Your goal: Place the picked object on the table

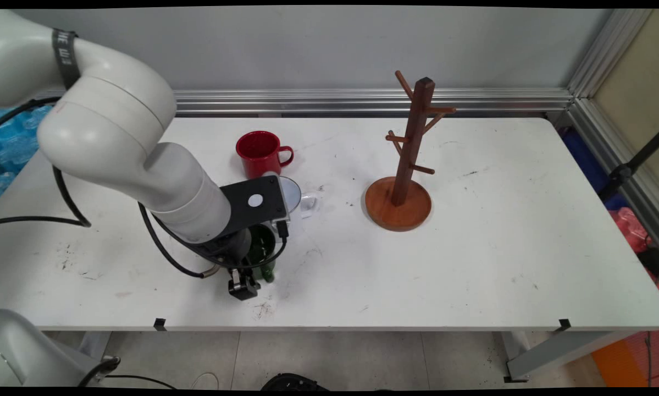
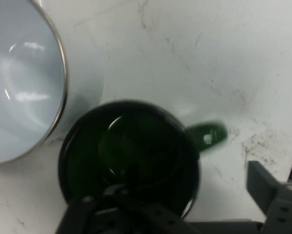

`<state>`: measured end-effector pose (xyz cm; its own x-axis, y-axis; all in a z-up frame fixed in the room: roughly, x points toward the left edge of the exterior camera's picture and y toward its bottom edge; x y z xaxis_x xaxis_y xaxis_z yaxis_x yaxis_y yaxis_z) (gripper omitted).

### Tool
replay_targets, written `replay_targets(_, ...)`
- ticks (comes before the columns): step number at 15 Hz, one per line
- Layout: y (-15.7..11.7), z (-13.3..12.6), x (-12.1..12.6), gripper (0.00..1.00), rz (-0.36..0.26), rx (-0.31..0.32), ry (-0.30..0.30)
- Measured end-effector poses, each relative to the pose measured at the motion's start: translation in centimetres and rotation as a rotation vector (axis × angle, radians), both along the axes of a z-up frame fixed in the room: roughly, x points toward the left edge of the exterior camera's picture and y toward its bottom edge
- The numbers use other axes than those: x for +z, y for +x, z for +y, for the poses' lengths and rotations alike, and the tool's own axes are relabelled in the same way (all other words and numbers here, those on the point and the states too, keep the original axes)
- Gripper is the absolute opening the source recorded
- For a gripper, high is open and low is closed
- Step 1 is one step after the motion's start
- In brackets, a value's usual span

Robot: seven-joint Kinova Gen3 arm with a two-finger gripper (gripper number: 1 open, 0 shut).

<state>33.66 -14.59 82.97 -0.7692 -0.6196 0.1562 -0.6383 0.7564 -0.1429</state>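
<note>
You are looking at the gripper [image 1: 245, 286] hanging low over the near part of the counter [image 1: 472, 264], right at the green mug [image 2: 129, 156]. In the hand view the fingers are standing apart, released and holding nothing: one finger [image 2: 77, 214] is rising in front of the mug's rim, the other finger [image 2: 273, 195] is staying far to the side, over bare counter. So the mug is lying toward the first finger, not centred in the opening. Its open mouth is facing up toward the camera, so it is standing upright, and its handle [image 2: 208, 136] is pointing toward the second finger, reaching into the gap but not touching that finger, as far as I can tell.

Beyond the green mug, just beside it on the side away from the fingers, the white mug [image 2: 19, 83] is standing with its metal rim. Farther from the fingers, the red mug [image 1: 260, 153] is standing, and well apart to the side the wooden mug tree [image 1: 403, 181].
</note>
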Motion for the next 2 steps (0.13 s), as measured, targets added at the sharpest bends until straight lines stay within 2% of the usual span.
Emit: replay_targets(2, -0.11, -0.04, -0.05, 1.0, 0.007, -0.003, -0.004)
